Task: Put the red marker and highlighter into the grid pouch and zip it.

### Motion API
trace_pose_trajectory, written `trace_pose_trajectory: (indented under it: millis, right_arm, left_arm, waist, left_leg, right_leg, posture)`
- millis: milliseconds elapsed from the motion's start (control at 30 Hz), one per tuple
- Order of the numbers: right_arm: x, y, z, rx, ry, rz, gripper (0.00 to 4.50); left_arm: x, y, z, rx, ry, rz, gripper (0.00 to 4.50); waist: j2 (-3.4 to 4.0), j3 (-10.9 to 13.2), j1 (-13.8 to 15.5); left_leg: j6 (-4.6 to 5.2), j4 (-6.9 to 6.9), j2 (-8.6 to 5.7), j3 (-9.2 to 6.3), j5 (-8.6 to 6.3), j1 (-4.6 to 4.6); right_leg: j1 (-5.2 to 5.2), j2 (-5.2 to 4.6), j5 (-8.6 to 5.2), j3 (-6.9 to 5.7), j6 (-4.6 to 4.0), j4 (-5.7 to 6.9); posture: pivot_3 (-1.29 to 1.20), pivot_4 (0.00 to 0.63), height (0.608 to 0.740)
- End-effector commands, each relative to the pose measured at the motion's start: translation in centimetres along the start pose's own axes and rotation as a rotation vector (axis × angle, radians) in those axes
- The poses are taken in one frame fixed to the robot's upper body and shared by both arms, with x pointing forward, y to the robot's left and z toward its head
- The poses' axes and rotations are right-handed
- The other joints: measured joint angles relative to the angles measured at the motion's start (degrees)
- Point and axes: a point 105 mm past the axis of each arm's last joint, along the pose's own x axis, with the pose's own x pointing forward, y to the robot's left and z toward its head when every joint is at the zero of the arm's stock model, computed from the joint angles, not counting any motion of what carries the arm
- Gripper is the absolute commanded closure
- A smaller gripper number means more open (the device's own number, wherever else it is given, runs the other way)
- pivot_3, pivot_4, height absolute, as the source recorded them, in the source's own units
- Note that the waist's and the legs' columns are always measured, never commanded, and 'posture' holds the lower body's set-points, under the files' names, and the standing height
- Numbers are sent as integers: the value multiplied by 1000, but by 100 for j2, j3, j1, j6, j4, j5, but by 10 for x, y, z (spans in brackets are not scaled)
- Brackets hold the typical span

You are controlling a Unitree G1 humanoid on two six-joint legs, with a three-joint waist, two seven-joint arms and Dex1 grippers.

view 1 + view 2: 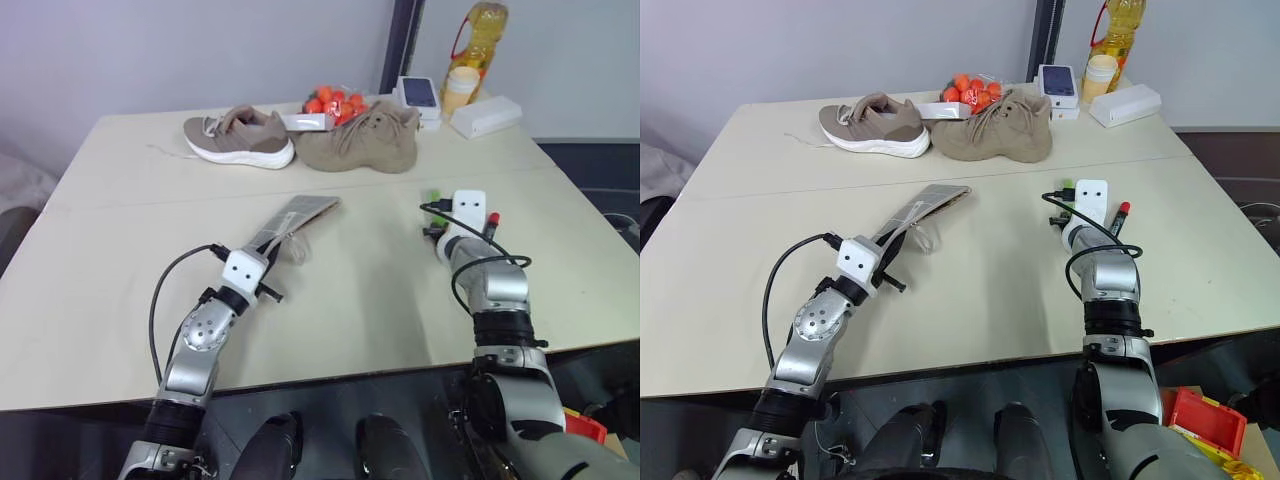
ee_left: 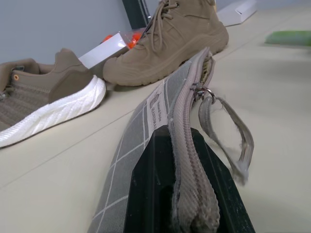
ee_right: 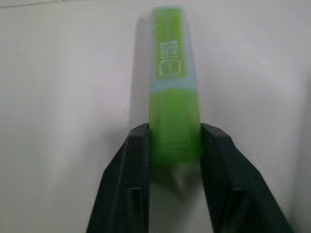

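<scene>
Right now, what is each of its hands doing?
Left gripper: shut on the grid pouch.
Right gripper: shut on the highlighter.

The right gripper [image 3: 175,160] hides the near end of the highlighter [image 3: 171,77], and its print is too blurry to read. The red tip and some of the dark body of the red marker [image 1: 492,219] peek out. The grid pouch [image 2: 160,116] runs off the picture's edge.
</scene>
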Motion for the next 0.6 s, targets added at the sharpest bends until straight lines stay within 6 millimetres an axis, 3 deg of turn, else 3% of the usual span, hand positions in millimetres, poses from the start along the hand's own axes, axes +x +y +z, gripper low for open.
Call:
trace_pose_trajectory:
  millis: [33,100,267,400,600]
  right_arm:
    - [-20,34,50,-184,-238,228,3652]
    - [-40,56,61,-312,-344,396,3652]
    - [-78,86,52,-426,-367,688,3652]
    - [-90,97,46,-437,-348,763,3652]
    - [-92,103,40,-447,-316,787,3652]
  left_arm:
    - [-1,6,15,-8,-64,13,4500]
    - [-1,11,16,-23,-69,22,4500]
    - [0,20,21,-81,-98,44,4500]
    - [1,21,25,-104,-113,42,4500]
    - [2,20,26,-107,-115,37,4500]
  waist:
    - [2,1,-7]
    - [2,1,-19]
    - [0,1,3]
    - [-1,2,16]
    - [-1,2,22]
  left_leg:
    - [0,0,0,1,0,0]
    - [0,0,1,1,0,0]
    - [0,1,2,-1,-1,0]
    - [0,8,1,-2,-1,0]
    - [0,8,1,-3,-1,0]
  right_leg:
    - [0,0,0,0,0,0]
    - [0,1,0,0,1,0]
    - [3,3,-1,-3,3,-1]
    - [5,0,0,-2,2,-2]
    - [4,-8,0,-2,2,-2]
  posture:
    - [0,150,740]
    - [0,150,740]
    - [0,150,740]
    - [0,150,740]
    - [0,150,740]
